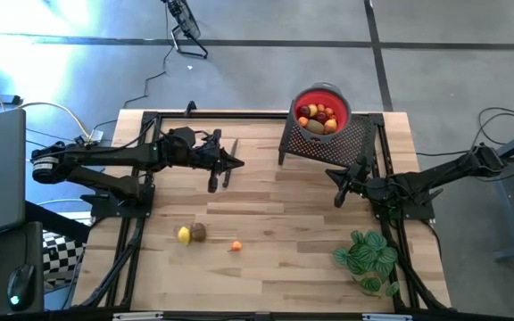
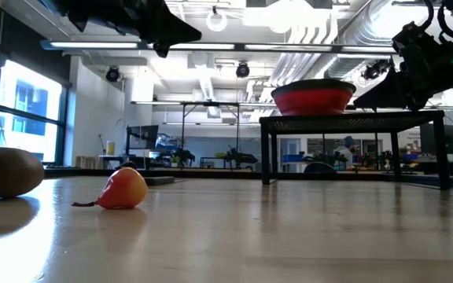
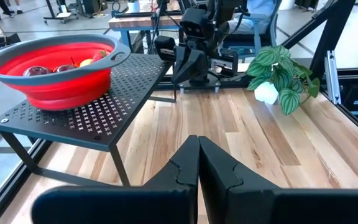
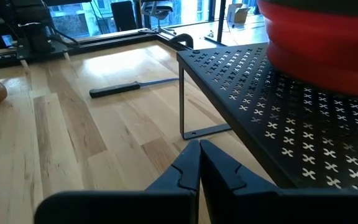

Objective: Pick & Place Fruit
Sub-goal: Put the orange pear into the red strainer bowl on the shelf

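Observation:
Three small fruit lie on the wooden table near its front left: a yellow one, a brown one and an orange one. Several more fruit sit in the red bowl, which stands on a black perforated stand. My left gripper hovers shut over the table's middle left, holding nothing. My right gripper hangs shut just in front of the stand, also holding nothing.
A dark-handled knife lies flat on the table near my left gripper. A green leafy plant sits at the front right. Bare wood stretches between the loose fruit and the stand.

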Robot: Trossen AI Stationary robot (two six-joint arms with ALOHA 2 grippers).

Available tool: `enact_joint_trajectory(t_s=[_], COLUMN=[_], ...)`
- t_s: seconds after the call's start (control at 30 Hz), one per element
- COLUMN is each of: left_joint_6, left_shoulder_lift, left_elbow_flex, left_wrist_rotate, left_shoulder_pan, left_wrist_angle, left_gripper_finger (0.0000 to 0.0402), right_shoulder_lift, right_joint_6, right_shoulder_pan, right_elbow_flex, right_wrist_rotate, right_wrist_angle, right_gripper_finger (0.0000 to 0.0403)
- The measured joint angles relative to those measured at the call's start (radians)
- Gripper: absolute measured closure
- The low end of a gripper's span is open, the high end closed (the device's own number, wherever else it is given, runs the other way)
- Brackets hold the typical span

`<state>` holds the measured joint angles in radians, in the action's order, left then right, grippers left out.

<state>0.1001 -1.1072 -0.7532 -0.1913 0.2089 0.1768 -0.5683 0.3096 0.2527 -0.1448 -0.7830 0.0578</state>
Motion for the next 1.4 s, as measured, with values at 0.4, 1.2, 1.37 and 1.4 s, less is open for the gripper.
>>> enact_joint_trajectory(t_s=[0.4,1.2,1.37,1.4], left_joint_6=[0.0,-0.003,-0.059,-0.076], left_shoulder_lift=[0.0,-0.001,-0.001,-0.001], left_elbow_flex=[0.0,-0.001,-0.001,-0.001], left_wrist_rotate=[0.0,0.001,0.001,0.001], left_shoulder_pan=[0.0,0.0,0.0,0.0], left_wrist_angle=[0.0,0.0,0.0,-0.001], left_gripper_finger=[0.0401,0.0401,0.0401,0.0401], right_shoulder_lift=[0.0,0.0,0.0,0.0], right_joint_6=[0.0,0.005,0.007,0.007], right_shoulder_pan=[0.0,0.0,0.0,0.0], right_elbow_flex=[0.0,0.0,0.0,0.0], right_wrist_rotate=[0.0,0.0,-0.001,-0.001], right_wrist_angle=[0.0,0.0,0.0,0.0], right_gripper_finger=[0.04,0.04,0.04,0.04])
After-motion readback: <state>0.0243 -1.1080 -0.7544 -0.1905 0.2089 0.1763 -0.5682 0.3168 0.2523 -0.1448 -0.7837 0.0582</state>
